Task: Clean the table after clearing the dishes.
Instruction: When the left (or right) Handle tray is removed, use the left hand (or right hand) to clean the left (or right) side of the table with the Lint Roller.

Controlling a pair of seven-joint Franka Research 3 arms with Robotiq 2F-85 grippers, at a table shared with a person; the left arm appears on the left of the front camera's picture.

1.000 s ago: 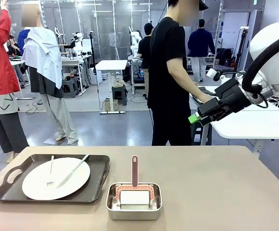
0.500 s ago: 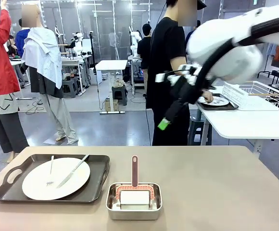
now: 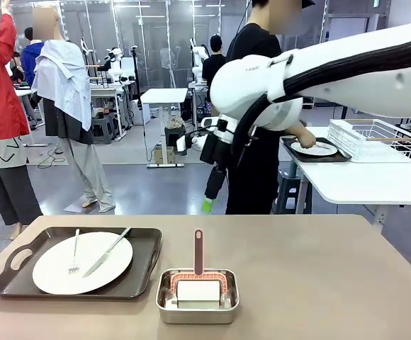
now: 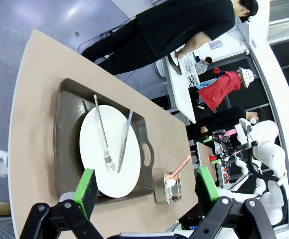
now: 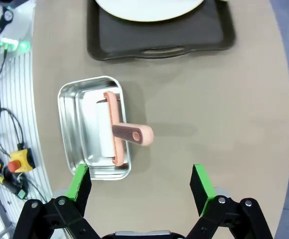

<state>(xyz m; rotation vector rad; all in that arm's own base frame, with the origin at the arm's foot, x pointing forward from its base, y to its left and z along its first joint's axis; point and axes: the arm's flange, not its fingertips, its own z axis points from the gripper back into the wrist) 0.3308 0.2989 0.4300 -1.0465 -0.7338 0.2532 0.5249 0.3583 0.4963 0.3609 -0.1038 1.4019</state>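
Two green pads of the right gripper (image 5: 140, 186) stand spread wide with nothing between them, high above the large matte tan-beige tabletop (image 3: 319, 269). Below them in the right wrist view lies a small rectangular steel pan (image 5: 72, 124), and a white lint roller with a pink handle (image 5: 132, 133) stands up out of it. The left gripper (image 4: 145, 191) is likewise parted and empty, looking down on the left end of the tabletop.

At the left end of the table sits a dark brown rectangular handled tray (image 3: 143, 265). It carries a round white dinner plate (image 3: 53, 273), with a silver fork (image 3: 74, 255) and a silver knife (image 3: 108, 253) lying side by side on it. The pan sits by the near edge, just beside the tray's right end with a narrow gap between them. From the pan to the right edge and back to the far edge, the tabletop is open tan surface.

Beyond the far-right corner, a person in black (image 3: 251, 188) stands on grey floor at a smaller white table (image 3: 375, 185). One hand (image 3: 306, 139) is at a second dark tray (image 3: 336, 157) bearing a second white plate (image 3: 315, 149), next to a white wire rack (image 3: 372, 138).

One second ago the right gripper was out by that white table. The arm has since swung across, and its fingers now point down above the middle of the far edge. The tray, plate and pan lie as before.
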